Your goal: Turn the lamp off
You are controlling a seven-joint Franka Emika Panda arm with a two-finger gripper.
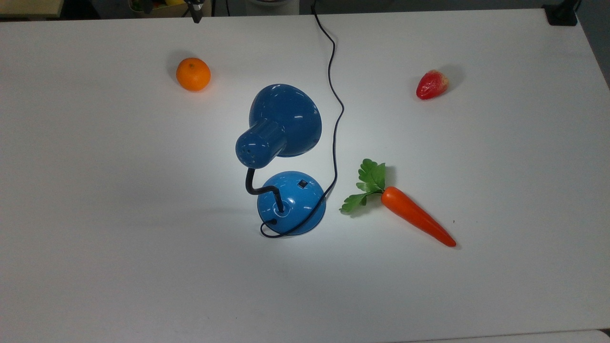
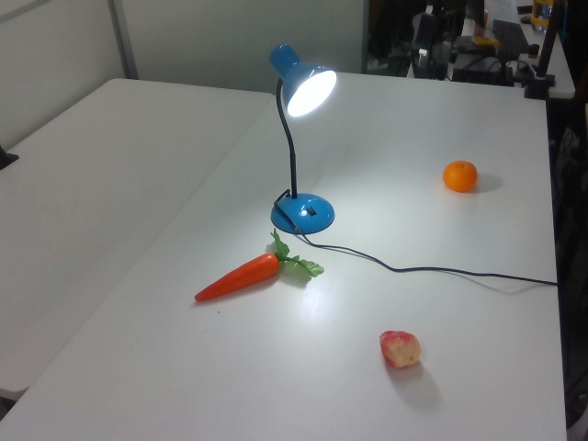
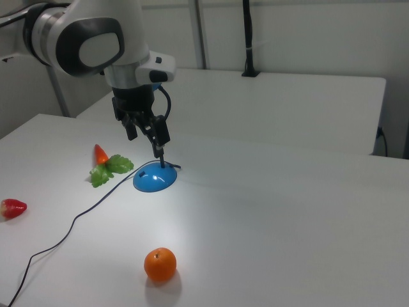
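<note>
The blue lamp (image 1: 285,119) stands mid-table and is lit; its shade (image 2: 305,84) glows and a bright patch lies on the table around it. A small black switch (image 1: 302,183) sits on top of its round base (image 1: 291,209). A black cord (image 1: 333,95) runs from the base to the far edge. In the right view my gripper (image 3: 146,137) hangs open and empty above the table. There it stands in front of the lamp's shade and hides it, so the base (image 3: 154,180) and parts of the black neck show. In the top view the gripper (image 1: 195,13) is at the top edge, far from the lamp.
An orange (image 1: 193,74) lies to the top view's left of the lamp, and a strawberry (image 1: 432,84) to its right. A carrot (image 1: 414,214) with green leaves lies just right of the base, close to the cord. The white table (image 1: 119,262) is bare toward the near side.
</note>
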